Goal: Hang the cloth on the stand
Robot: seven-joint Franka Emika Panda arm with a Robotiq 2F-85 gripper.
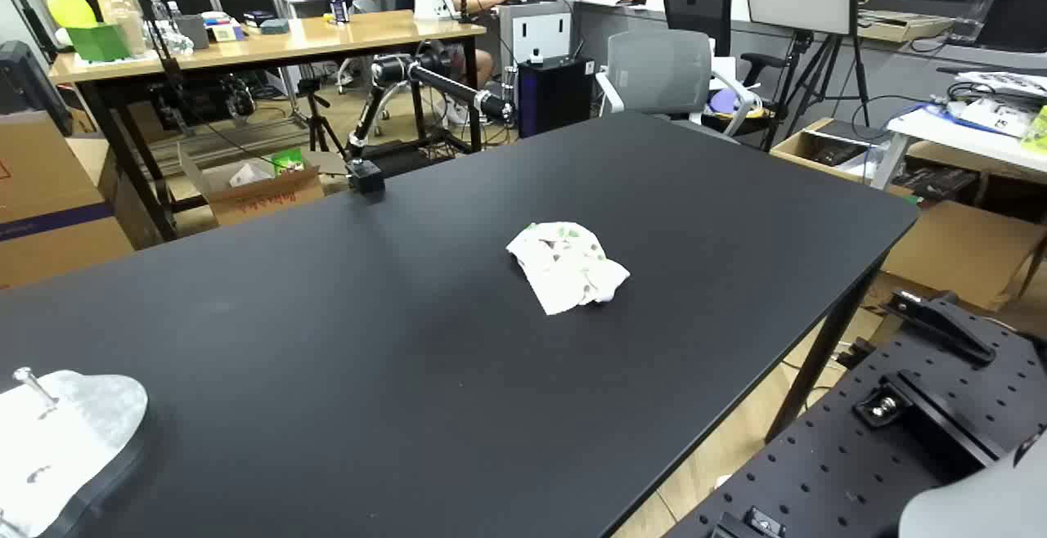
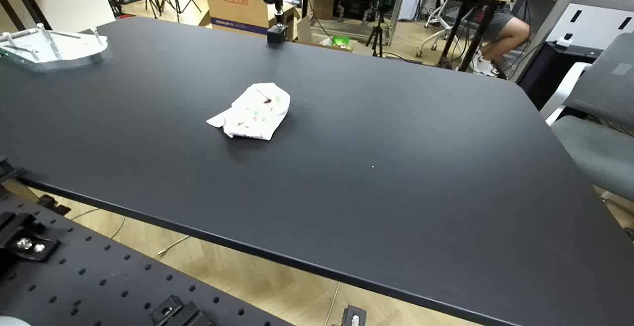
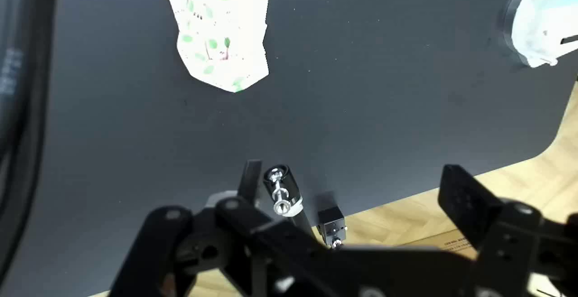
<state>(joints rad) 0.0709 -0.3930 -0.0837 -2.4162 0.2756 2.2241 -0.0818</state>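
A white cloth with green leaf prints (image 1: pixel 568 268) lies crumpled on the black table. It also shows in an exterior view (image 2: pixel 255 113) and in the wrist view at the top, partly cut off (image 3: pixel 223 26). A pale, wavy-edged board with metal pegs, seemingly the stand (image 1: pixel 98 407), rests on the table at the left edge of an exterior view. It also shows in an exterior view (image 2: pixel 74 56) and at the wrist view's right edge (image 3: pixel 533 30). My gripper (image 3: pixel 352 175) is open and empty above the table, apart from the cloth. Neither exterior view shows it.
A black jointed support arm on a block base (image 1: pixel 366 177) stands at the table's far edge; its tip (image 3: pixel 282 193) shows between my fingers in the wrist view. A grey chair (image 1: pixel 658 72) is beside the table. A perforated black mounting plate (image 2: pixel 124 276) borders the near side.
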